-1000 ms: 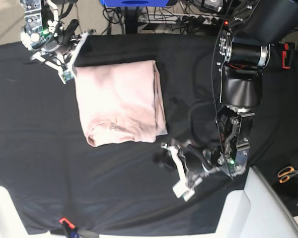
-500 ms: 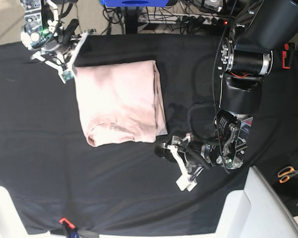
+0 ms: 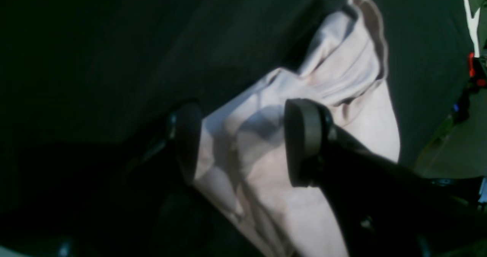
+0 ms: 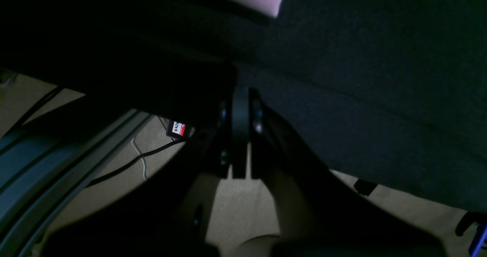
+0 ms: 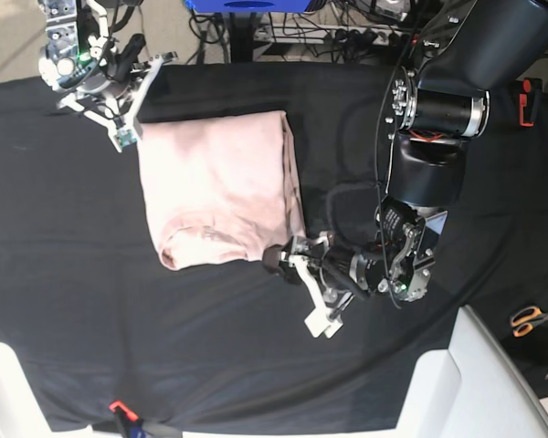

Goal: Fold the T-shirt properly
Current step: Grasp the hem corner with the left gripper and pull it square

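The T-shirt (image 5: 221,190) lies folded on the black cloth (image 5: 64,301) of the desk, left of the middle. The left claw (image 3: 243,142) stands open over its near right corner. The right claw (image 4: 239,123) is closed and empty at the far left corner.

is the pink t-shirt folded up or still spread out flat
Folded. The T-shirt lies as a compact rectangle on the black cloth, with stacked layers at its edge between the left gripper's open jaws.
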Motion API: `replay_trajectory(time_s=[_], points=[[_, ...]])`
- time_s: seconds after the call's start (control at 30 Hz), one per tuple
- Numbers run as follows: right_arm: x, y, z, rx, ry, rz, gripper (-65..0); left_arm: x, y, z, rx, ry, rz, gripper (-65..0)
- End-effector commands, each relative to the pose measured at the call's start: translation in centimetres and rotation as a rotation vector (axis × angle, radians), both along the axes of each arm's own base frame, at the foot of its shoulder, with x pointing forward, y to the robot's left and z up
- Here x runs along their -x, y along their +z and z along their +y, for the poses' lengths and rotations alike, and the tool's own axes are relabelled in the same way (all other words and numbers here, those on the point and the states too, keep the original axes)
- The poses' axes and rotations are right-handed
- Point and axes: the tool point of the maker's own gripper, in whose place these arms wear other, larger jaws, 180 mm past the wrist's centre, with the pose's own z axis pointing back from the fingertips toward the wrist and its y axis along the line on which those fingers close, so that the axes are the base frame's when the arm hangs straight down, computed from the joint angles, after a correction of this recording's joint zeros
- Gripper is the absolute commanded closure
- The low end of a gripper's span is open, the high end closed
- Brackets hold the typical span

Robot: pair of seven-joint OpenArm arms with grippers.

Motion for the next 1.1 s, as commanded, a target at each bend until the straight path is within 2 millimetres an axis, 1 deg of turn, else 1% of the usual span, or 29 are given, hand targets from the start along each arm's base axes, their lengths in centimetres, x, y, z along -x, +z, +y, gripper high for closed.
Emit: replay_trajectory(time_s=[0.0, 0.3, 0.47, 0.93, 1.03, 1.07], points=[[-0.4, 0.4, 0.0, -0.004, -0.002, -0.021, 0.0, -1.8, 2.0, -0.5, 0.029, 0.003, -0.06, -34.4], [-0.4, 0.4, 0.0, -0.005, -0.003, -0.021, 0.0, -2.3, 2.3, -0.7, 0.046, 0.021, -0.084, -34.4], [-0.4, 0.4, 0.0, -0.005, -0.003, -0.021, 0.0, -1.9, 1.6, -0.7, 0.05, 0.028, -0.061, -34.4], [-0.4, 0.4, 0.0, -0.005, -0.003, -0.021, 0.0, -1.7, 1.9, -2.8, 0.08, 0.01, -0.061, -34.4], [-0.4, 0.4, 0.0, -0.005, -0.003, -0.021, 0.0, -1.7, 1.9, -2.8, 0.08, 0.008, -0.061, -33.9], [-0.4, 0.4, 0.0, -0.005, -0.003, -0.021, 0.0, -1.7, 1.9, -2.8, 0.08, 0.008, -0.061, -32.4]])
